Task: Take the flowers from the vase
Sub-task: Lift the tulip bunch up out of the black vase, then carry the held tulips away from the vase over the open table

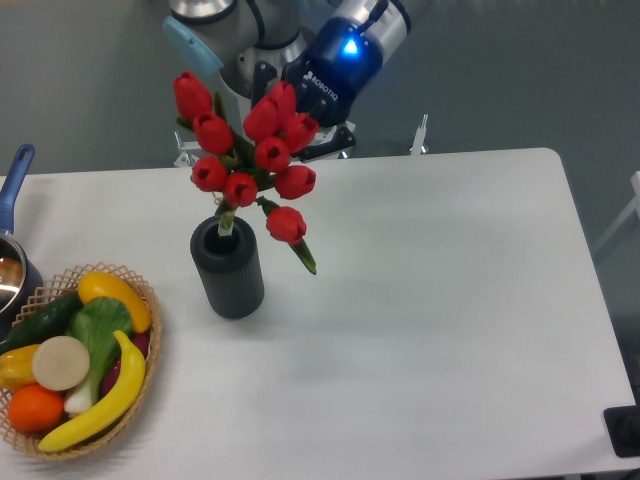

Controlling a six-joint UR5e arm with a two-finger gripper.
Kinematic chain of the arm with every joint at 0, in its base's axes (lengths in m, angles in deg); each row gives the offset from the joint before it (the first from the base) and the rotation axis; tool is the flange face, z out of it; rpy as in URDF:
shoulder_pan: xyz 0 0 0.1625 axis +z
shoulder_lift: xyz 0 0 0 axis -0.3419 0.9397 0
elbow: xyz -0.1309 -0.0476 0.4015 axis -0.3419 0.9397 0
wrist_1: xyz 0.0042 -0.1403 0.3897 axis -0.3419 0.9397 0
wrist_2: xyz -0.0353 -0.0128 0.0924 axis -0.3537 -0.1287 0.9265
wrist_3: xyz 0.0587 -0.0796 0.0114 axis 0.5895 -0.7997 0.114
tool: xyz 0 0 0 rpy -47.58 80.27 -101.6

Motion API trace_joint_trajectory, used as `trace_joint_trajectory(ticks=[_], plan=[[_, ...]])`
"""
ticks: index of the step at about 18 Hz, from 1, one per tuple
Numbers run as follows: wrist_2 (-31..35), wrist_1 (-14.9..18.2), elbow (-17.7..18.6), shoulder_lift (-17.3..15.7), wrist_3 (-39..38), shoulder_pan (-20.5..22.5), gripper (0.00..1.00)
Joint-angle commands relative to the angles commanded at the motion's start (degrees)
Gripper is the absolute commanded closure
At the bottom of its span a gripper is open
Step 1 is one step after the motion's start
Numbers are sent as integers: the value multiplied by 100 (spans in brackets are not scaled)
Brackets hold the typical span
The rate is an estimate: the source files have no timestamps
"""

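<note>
The flowers point(252, 160), a bunch of red tulip buds with green stems and leaves, are raised up and to the right, with only the stem ends still at the mouth of the vase point(229, 269). The vase is dark grey, ribbed and cylindrical, and stands upright on the white table. My gripper point(300, 140) is behind the buds at the top of the view, shut on the flowers; its fingertips are mostly hidden by the buds.
A wicker basket point(143, 352) with fruit and vegetables sits at the front left. A metal pot with a blue handle point(13, 180) is at the left edge. The white table point(440, 300) stretches to the right.
</note>
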Motion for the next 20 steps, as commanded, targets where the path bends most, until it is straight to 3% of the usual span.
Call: trace_joint_trajectory(ticks=[3,8,12,16,20], plan=[[123,17,-351,159,35,44,100],[1237,35,-818,265,359,132,100],[1878,44,-836,265,535,132,95],[2775,79,-845,335,931,115,98],[3329,236,-827,493,1845,114,97]])
